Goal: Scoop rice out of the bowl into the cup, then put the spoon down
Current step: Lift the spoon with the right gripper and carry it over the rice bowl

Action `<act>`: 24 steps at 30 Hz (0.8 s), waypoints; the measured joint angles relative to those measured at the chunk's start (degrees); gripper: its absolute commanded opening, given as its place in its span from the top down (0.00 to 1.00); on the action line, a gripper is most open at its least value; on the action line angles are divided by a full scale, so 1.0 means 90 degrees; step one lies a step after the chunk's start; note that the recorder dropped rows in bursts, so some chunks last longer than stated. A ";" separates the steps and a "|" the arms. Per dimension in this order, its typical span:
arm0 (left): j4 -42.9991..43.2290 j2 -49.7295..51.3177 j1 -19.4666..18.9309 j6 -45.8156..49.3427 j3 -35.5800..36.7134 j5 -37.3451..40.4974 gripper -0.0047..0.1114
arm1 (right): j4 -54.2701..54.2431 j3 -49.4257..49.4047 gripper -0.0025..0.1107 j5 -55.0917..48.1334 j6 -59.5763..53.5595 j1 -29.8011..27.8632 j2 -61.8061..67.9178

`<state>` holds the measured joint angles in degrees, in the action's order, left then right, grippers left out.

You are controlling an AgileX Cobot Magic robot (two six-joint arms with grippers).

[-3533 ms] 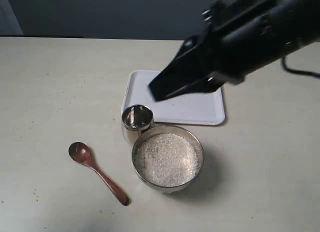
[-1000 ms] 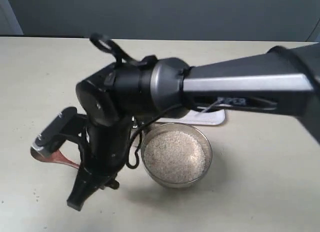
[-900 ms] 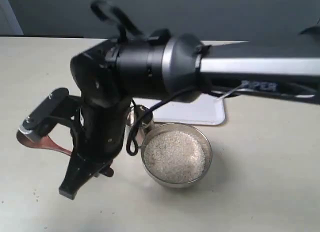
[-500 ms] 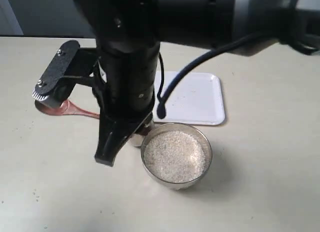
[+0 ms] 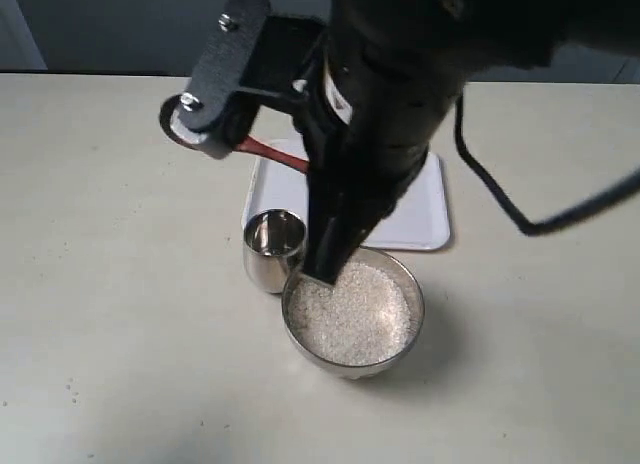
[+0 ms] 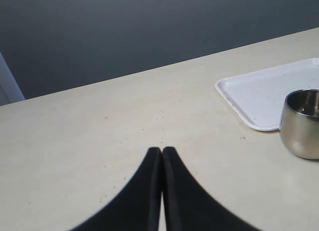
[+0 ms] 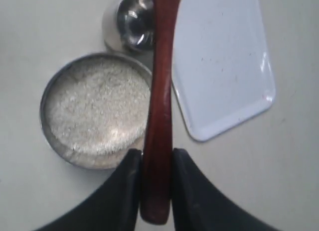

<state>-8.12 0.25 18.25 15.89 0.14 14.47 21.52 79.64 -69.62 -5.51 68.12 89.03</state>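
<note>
R gripper (image 7: 155, 154): jaws pinch the wooden spoon (image 7: 160, 81) by its handle, near the handle's end, w/ a finger on each side. L gripper (image 6: 162, 156): jaws pressed together w/ nothing btwn them, high over the bare table (image 6: 99, 126).

The right wrist view alone shows the grip. From the jaws the handle runs past the steel bowl's (image 7: 46, 94) rim and the edge of the white tray (image 7: 219, 57), then crosses in front of the steel cup (image 7: 124, 17). The scoop is out of frame. The rice (image 7: 97, 106) fills the bowl nearly to the rim.

The ext. view shows the spoon held up off the table. Only a short red strip of handle shows btwn the arm and a black bracket (image 5: 225, 74), which hides the scoop. One finger's tip hangs over the bowl's rear-left rim. The cup stands just beside the bowl, left-rear of it, w/ the tray behind both. The L gripper shows only in the left wrist view, where the cup looks empty.

Vs 3.5 s ago: the spoon then lay flat on the table left of the bowl, untouched, and the bowl sat a bit further left. Vs 0.5 s ago: arm and spoon have swung right, toward the tray.

Count: 1 spoon, 1 bowl, 1 cup, 1 tray, 2 grippers.
</note>
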 measured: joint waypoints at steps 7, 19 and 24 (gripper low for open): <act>0.0000 0.0000 0.0000 0.0000 0.0000 0.0000 0.96 | 0.0056 -0.1528 0.98 -0.0029 0.0256 0.0000 -0.0982; 0.0000 0.0000 0.0000 0.0000 0.0000 0.0000 0.96 | 0.0270 -0.2762 0.98 -0.0072 0.0953 0.0000 -0.1253; 0.0000 0.0000 0.0000 0.0000 0.0000 0.0000 0.96 | -0.0141 -0.2762 0.98 -0.0072 0.0897 0.0000 -0.1253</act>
<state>-8.12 0.25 18.25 15.89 0.14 14.47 20.25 54.78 -70.27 2.57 68.12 77.75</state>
